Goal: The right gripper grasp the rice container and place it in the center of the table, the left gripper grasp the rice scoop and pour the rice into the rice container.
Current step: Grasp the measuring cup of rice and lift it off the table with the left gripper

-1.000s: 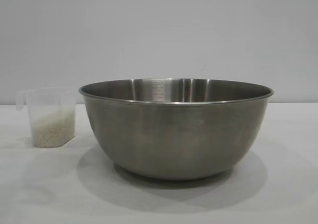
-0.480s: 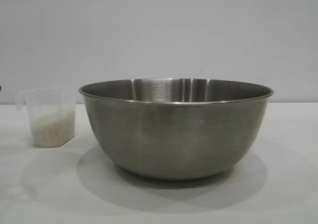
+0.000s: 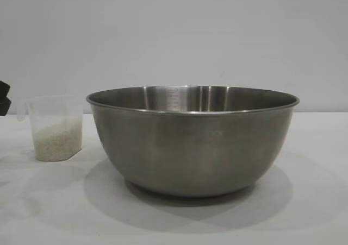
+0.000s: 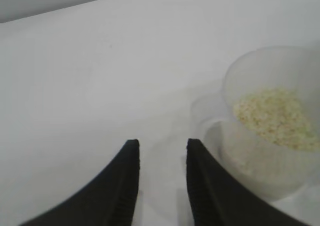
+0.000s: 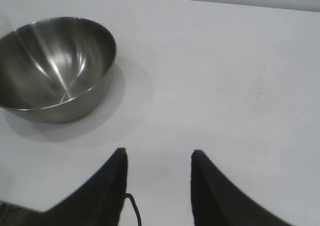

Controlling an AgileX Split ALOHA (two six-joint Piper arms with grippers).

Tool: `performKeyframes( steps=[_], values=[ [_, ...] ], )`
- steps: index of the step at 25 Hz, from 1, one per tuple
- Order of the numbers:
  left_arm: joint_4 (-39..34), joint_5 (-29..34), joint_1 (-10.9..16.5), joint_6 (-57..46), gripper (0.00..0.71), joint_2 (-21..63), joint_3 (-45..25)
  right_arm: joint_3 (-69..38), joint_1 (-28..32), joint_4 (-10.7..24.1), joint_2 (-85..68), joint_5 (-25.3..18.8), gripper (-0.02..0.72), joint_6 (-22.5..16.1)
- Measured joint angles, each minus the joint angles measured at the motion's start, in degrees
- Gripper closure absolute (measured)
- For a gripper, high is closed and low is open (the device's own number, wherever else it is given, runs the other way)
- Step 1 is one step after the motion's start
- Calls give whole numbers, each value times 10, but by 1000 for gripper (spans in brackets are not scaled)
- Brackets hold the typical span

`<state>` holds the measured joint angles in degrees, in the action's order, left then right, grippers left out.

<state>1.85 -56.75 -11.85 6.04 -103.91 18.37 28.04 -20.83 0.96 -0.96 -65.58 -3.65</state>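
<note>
Black fingers of our left pincer [image 4: 161, 151] stand a narrow gap apart with nothing between them, low over the white-clothed bench [image 4: 90, 75]. Just beside them sits the rice scoop [image 4: 272, 121], clear plastic, upright, with the rice [image 4: 275, 117] lying in its bottom. From the exterior view only a dark tip of that pincer shows at the left edge, near the scoop's handle. Our right pincer [image 5: 157, 158] hangs apart from the work, also part-open and empty, with the rice container [image 5: 52, 65] well off from it. The steel bowl rests mid-bench, just beside the scoop; engraved measuring marks run down its inner wall, too small to read.
</note>
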Motion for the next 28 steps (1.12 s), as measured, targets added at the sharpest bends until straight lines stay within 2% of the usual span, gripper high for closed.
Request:
performKeyframes(
  steps=[8, 10, 15, 21, 28],
  values=[
    [-76, -4, 0, -44, 487, -11, 0, 0, 0, 0, 0, 0, 445, 0],
    [-76, -8, 0, -71, 487, -28, 0, 0, 0, 0, 0, 0, 445, 0],
    [-69, -81, 0, -87, 487, -77, -31, 0, 0, 0, 0, 0, 445, 0],
    [-55, -84, 0, -88, 487, -125, -33, 0, 0, 0, 0, 0, 445, 0],
    [-32, -89, 0, -88, 487, -127, -33, 0, 0, 0, 0, 0, 445, 0]
  ],
)
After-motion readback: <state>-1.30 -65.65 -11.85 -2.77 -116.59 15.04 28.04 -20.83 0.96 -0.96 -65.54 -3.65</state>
